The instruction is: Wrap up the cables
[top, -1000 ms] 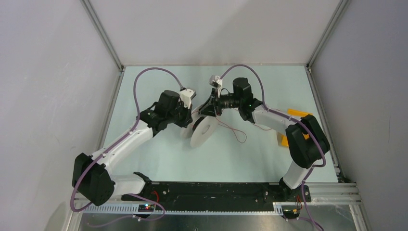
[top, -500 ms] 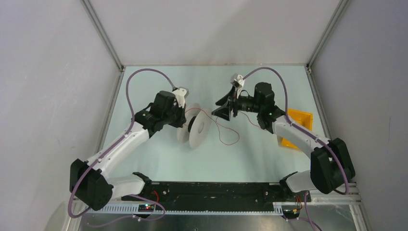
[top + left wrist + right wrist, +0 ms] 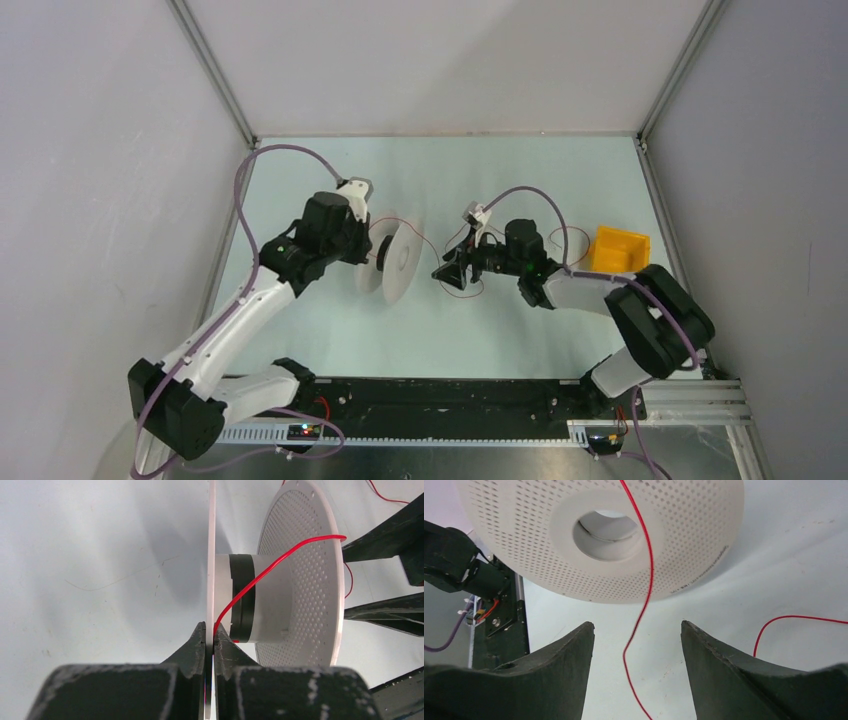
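Note:
My left gripper (image 3: 210, 636) is shut on the thin edge of the near flange of the white plastic spool (image 3: 300, 580) and holds it upright on edge; the top view shows the spool (image 3: 398, 262) left of centre. The thin red cable (image 3: 265, 570) runs from the spool's hub over the perforated far flange. My right gripper (image 3: 638, 630) is open, facing the spool's perforated face (image 3: 684, 545). The cable (image 3: 645, 605) hangs loose between its fingers, touching neither. In the top view the right gripper (image 3: 446, 272) sits just right of the spool.
A yellow bin (image 3: 618, 248) stands at the right of the table. Loose curls of cable lie on the table around the right arm. Enclosure walls close in the left, back and right sides. The black base rail (image 3: 450, 395) runs along the near edge.
My right gripper has come lower. My left gripper has carried the spool a little to the left.

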Available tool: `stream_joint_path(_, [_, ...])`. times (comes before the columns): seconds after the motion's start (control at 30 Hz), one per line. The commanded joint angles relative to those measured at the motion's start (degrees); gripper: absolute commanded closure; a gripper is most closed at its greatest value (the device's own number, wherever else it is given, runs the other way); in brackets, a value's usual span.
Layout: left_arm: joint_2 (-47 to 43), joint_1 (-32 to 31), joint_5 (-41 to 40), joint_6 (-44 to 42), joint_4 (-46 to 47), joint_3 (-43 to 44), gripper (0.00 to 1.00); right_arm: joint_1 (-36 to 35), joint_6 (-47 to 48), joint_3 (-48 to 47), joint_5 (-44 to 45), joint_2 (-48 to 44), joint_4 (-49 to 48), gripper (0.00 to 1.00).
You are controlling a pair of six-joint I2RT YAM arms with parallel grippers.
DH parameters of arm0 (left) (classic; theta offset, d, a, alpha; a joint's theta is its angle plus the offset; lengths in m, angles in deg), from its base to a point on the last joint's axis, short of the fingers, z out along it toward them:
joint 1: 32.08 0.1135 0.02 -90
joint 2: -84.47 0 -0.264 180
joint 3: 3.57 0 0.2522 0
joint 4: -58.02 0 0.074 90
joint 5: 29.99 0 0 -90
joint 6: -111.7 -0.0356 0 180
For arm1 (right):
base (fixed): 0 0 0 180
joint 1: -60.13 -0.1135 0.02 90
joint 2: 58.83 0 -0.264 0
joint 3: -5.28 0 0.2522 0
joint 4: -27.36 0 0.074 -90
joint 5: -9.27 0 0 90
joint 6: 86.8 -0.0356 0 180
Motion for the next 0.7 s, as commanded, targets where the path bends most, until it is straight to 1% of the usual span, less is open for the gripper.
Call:
stream_joint_path(0.0, [-3.7,1.4,-1.9,2.2,3.0,0.8,1.0,-0.9,-2.3,0.2,2.7,4.7,-10.9,0.32])
stream_joint_path(0.07, [-4.2,2.2,-1.6,2.7,3.0,1.0,1.0,-1.0,-3.7,0.2,2.5,7.2,-14.4,0.34])
stream_joint_path(0.23, [-5.6,3.8,0.5,3.1,3.0,1.5,1.0,-1.4,-7.2,0.2,3.5,12.5,-18.4,0.4])
stream_joint_path(0.3, [-6.1,3.9,0.8,2.9,3.0,1.8,1.0,-1.3,-8.3,0.2,3.8,13.6,-19.3,0.46])
stream_joint_path(0.33, [-6.2,4.1,1.4,2.8,3.0,2.1,1.0,-1.1,-8.5,0.2,4.1,13.8,-19.4,0.52])
stream_joint_path(0.37, [-6.7,4.2,1.7,2.7,3.0,2.1,1.0,-0.8,-8.6,0.2,4.7,13.9,-19.4,0.56])
stream_joint_path(0.4, [-7.0,4.4,2.8,2.7,3.0,2.1,1.0,-0.2,-8.8,0.2,4.8,13.9,-19.3,0.63])
stream_joint_path(0.43, [-7.6,4.4,3.3,2.7,3.0,2.2,1.0,0.2,-9.2,0.2,4.9,13.8,-19.5,0.67])
stream_joint_path(0.47, [-7.9,4.5,3.8,2.9,3.0,2.2,1.0,1.1,-9.5,0.2,4.7,13.7,-19.9,0.72])
stream_joint_path(0.53, [-8.6,4.7,4.1,3.5,3.0,2.3,1.0,2.3,-10.4,0.2,3.8,13.8,-20.9,0.75])
stream_joint_path(0.57, [-8.9,4.6,4.3,3.9,3.0,2.4,1.0,2.8,-11.0,0.2,2.8,13.9,-21.1,0.75])
stream_joint_path(0.63, [-8.8,4.7,5.0,4.1,3.0,2.8,1.0,2.9,-11.4,0.2,0.4,14.2,-22.2,0.67])
stream_joint_path(0.67, [-8.6,4.8,5.1,4.2,3.0,3.1,1.0,2.8,-11.5,0.2,-1.4,14.6,-22.6,0.59])
